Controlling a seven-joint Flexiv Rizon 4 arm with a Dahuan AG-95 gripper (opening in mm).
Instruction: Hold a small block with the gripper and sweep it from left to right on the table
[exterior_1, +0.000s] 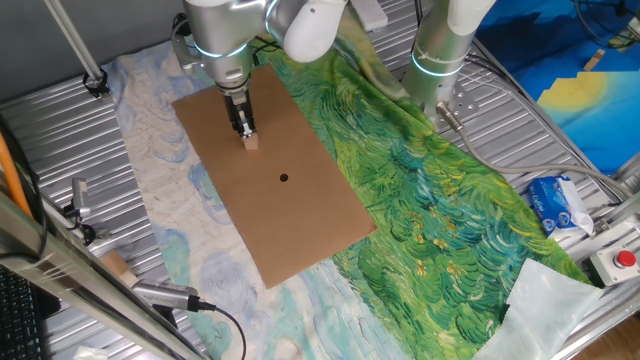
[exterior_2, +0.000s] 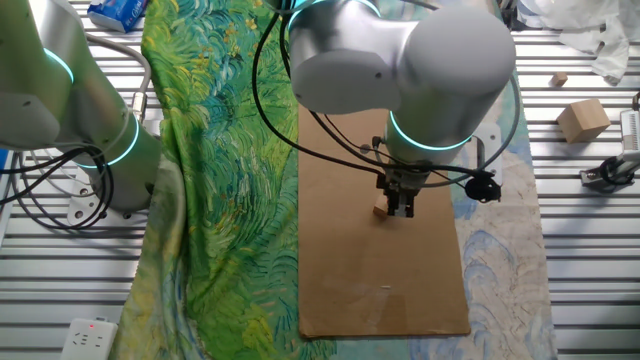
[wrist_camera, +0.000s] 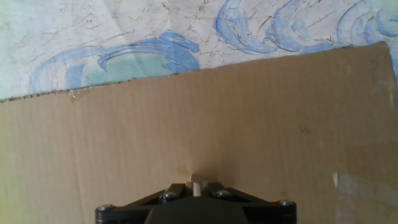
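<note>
Fingers (exterior_1: 243, 125) pinch small block (exterior_1: 250, 142) low on cardboard (exterior_1: 300, 215), mid-table (exterior_1: 40, 110). Risk: dragging friction twists block free mid-sweep.

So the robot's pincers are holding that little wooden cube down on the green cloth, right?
Not quite. The gripper does hold the small block down, but on the brown cardboard, not the green cloth. One fixed view shows the cube well inside the cardboard, with the green cloth off to the side; the hand view shows cardboard under the fingers too.

brown cardboard (exterior_1: 290, 200), swirly green cloth (exterior_1: 440, 200), pale tan block (exterior_1: 251, 142)
</note>
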